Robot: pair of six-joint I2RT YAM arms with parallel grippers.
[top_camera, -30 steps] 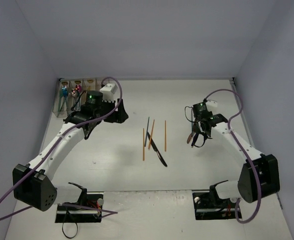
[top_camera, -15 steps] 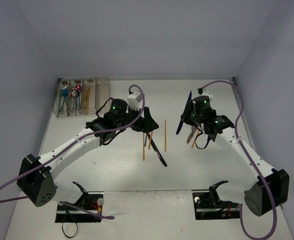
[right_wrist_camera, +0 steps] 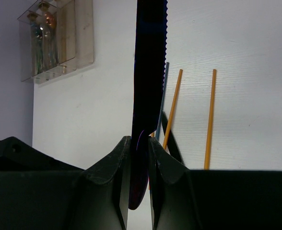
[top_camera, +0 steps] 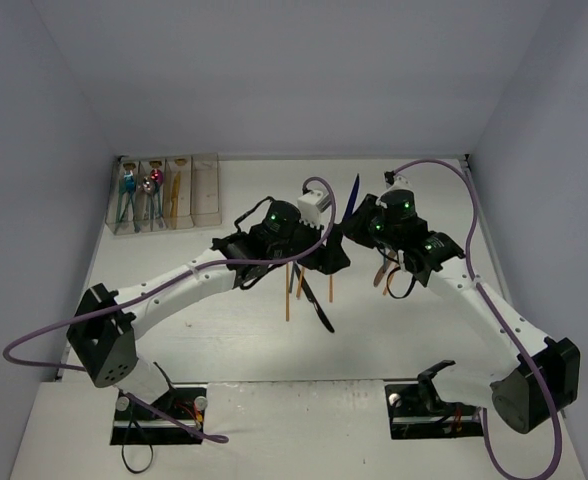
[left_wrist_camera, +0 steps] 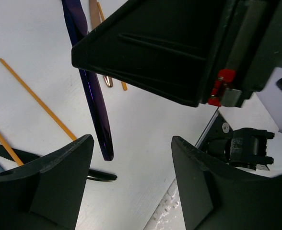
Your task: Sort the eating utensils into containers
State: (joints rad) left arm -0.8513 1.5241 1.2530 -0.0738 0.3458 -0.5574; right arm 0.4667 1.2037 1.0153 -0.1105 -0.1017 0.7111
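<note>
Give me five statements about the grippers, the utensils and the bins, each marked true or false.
1. The right gripper is shut on a dark blue knife. True.
2. The left gripper grips an orange stick. False: it is open and holds nothing.
3. Orange sticks lie on the table. True.
4. All four bins hold utensils. False: the right-hand end bin in the top view looks empty, while the other three hold utensils.
5. The black knife lies in a bin. False: it lies on the table beside the sticks.
</note>
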